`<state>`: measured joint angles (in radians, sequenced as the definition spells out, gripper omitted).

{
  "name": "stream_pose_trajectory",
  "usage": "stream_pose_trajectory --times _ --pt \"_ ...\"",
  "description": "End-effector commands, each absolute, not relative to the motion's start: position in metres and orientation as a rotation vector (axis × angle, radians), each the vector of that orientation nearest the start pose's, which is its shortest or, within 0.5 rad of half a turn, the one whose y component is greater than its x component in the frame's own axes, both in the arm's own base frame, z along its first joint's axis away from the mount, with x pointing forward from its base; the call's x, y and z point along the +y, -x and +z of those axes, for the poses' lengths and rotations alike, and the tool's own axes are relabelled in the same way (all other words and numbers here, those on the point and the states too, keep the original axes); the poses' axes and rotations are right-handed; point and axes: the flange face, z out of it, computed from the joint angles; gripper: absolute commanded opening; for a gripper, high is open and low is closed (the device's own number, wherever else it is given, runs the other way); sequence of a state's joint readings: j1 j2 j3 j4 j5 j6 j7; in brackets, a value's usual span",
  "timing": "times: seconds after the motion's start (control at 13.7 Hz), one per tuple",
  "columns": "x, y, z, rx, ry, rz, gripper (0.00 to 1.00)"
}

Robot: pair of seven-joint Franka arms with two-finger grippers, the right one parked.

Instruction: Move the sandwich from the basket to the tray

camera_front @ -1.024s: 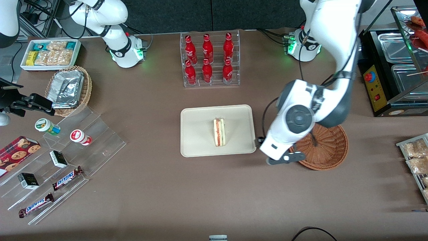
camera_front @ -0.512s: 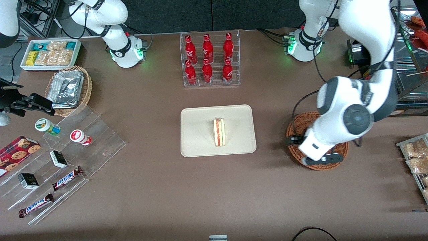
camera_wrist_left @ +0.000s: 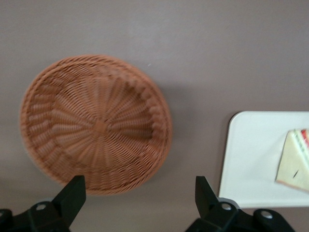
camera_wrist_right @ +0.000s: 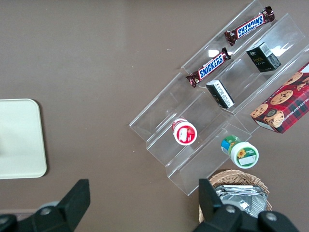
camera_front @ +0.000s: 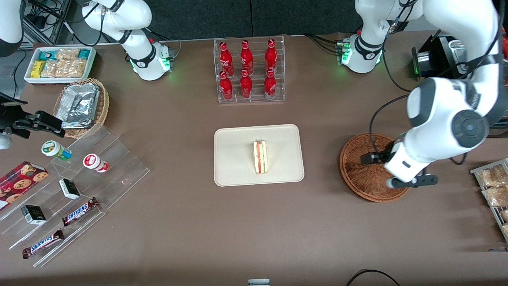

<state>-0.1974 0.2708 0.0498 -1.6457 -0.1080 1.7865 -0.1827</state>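
Sandwich (camera_front: 260,157) standing on its edge in the middle of the cream tray (camera_front: 234,171), a bit toward the tray's working-arm edge, red and pale stripes showing along its cut side. Tray sitting near the middle of the brown tabletop (camera_front: 198,230). Round woven basket (camera_front: 359,174) beside the tray, toward the working arm's end of the tabletop, with nothing in it. Left gripper (camera_front: 397,169) hanging high over the basket's rim, fingers (camera_wrist_left: 72,195) spread wide apart and holding nothing; in the wrist view, the bare basket (camera_wrist_left: 96,123) and a corner of the tray (camera_wrist_left: 251,159) with the sandwich (camera_wrist_left: 294,162) showing under it. Looks like the main job is done: sandwich out of the basket and on the tray. Nothing left, it seems, but to pull the arm away and park it. Farther from the front camera than the tray, a clear rack of six red bottles (camera_front: 249,70). Toward the parked arm's end, a tan wicker basket with foil containers (camera_front: 81,105), a white bin of snack packets (camera_front: 59,63), and clear step shelves (camera_front: 79,190) with two small tubs, small dark boxes, a cookie box and Snickers bars (camera_front: 79,210). At the working arm's edge, a wire rack of bagged snacks (camera_front: 494,190) and a metal food warmer (camera_front: 460,115).
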Motion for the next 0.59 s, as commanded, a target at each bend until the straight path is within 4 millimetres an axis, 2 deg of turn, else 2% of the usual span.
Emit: stream_pose_trajectory --times 0.0,0.29,0.51 --pt "-0.074 -0.586 0.485 -0.061 3.222 0.259 1.0" --pt "-0.053 -0.567 0.52 -0.077 3.194 0.267 1.0" --pt "-0.045 -0.551 0.549 -0.088 3.184 0.259 1.0"
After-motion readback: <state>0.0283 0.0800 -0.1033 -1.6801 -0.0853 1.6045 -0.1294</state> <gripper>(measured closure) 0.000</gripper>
